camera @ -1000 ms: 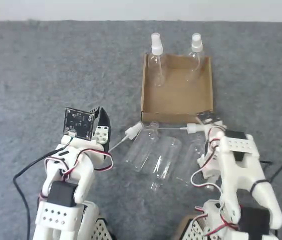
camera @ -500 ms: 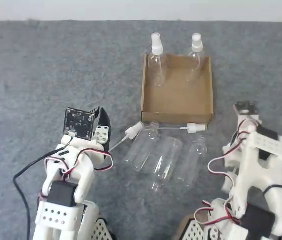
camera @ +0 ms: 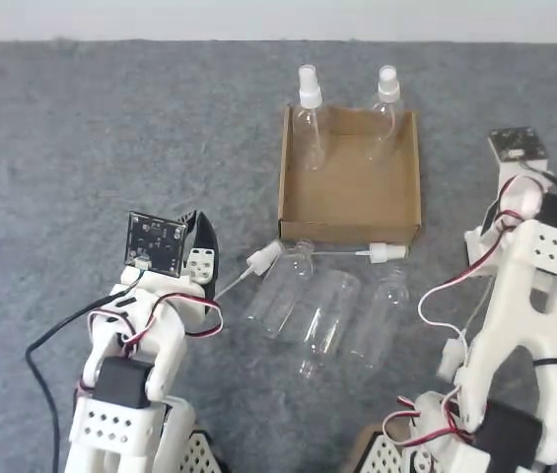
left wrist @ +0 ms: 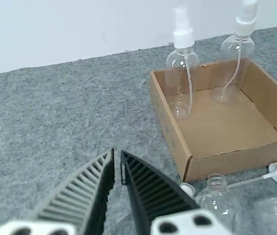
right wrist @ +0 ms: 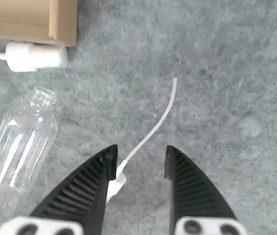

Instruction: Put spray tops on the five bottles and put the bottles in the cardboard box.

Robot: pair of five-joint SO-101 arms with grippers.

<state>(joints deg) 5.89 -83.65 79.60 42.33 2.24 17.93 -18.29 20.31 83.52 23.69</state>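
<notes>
Gripper states at the desk (camera: 110, 128) beside the cardboard box (camera: 349, 202).
Left gripper (left wrist: 117, 152) pressed nearly together; right gripper (right wrist: 141, 148) partly open, a thin white tube (right wrist: 153, 125) between its jaws.

Counting one cardboard box (camera: 349, 207), two spray-topped bottles (camera: 310, 118), three open bottles (camera: 325, 310) and three loose spray tops (camera: 263, 258).
</notes>
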